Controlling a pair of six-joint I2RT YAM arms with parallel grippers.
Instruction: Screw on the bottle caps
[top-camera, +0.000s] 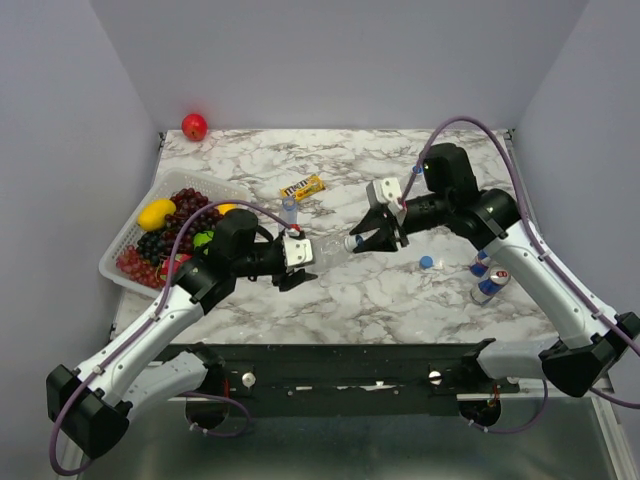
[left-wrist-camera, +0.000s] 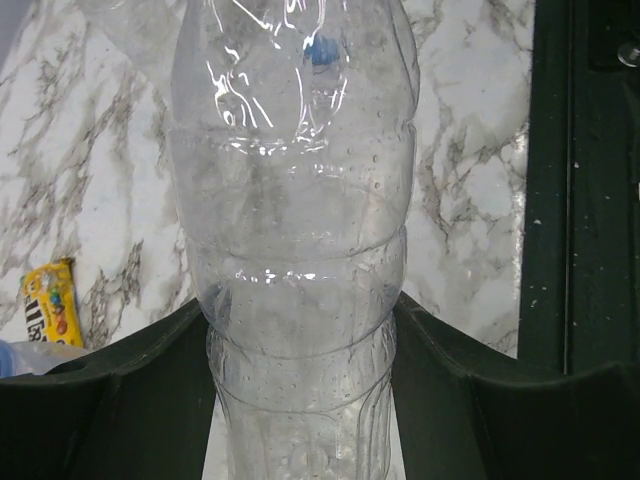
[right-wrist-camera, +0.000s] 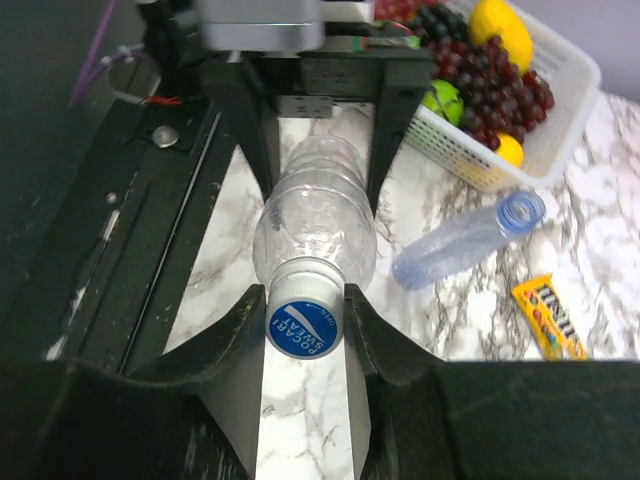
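A wide colourless bottle (top-camera: 326, 254) is held level above the table between my two grippers. My left gripper (top-camera: 297, 262) is shut on its lower body (left-wrist-camera: 300, 300); its fingers (left-wrist-camera: 150, 370) press both sides. My right gripper (top-camera: 366, 240) is shut on the blue-topped cap (right-wrist-camera: 305, 326), which sits on the bottle's neck (right-wrist-camera: 312, 235). A slim blue-tinted bottle (right-wrist-camera: 462, 241) with an open mouth is near the basket, also in the top view (top-camera: 289, 211). A loose blue cap (top-camera: 427, 262) lies on the table right of my right gripper. The third bottle is partly in view behind my right arm.
A white basket (top-camera: 122, 240) of grapes and fruit stands at the left, also in the right wrist view (right-wrist-camera: 560, 110). A yellow candy pack (top-camera: 302, 187) lies mid-table. Two blue-and-silver cans (top-camera: 488, 282) stand under the right arm. A red apple (top-camera: 194, 126) sits back left.
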